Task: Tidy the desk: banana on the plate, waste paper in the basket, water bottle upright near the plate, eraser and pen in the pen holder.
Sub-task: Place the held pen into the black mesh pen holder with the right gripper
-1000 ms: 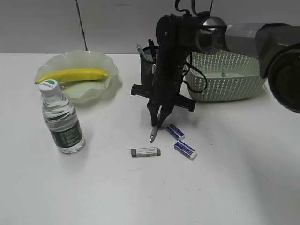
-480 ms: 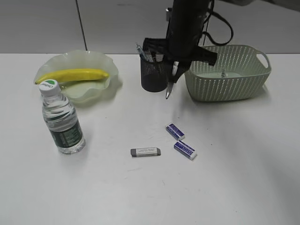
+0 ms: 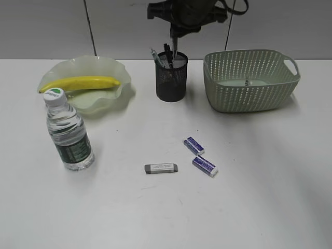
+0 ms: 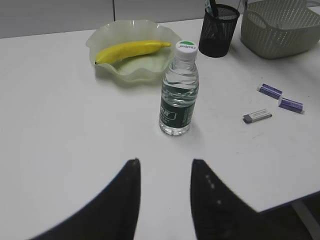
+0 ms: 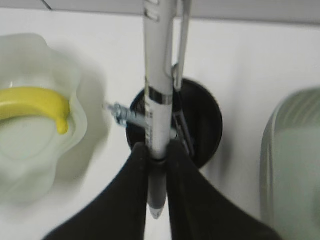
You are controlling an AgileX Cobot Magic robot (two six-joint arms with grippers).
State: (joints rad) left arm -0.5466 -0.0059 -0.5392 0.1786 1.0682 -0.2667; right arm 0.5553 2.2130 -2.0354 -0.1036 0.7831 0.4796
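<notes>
above the pen holder [image 3: 171, 76], right gripper [image 5: 155, 165] (mostly cropped) pinches pen [image 5: 159, 90].

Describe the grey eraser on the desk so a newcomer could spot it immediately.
Start at the black pen holder at the back of the desk and come straight forward toward the camera. Three small erasers lie there; the grey eraser is the leftmost, lying level, plain grey, unlike the two blue-and-white erasers right of it.
</notes>
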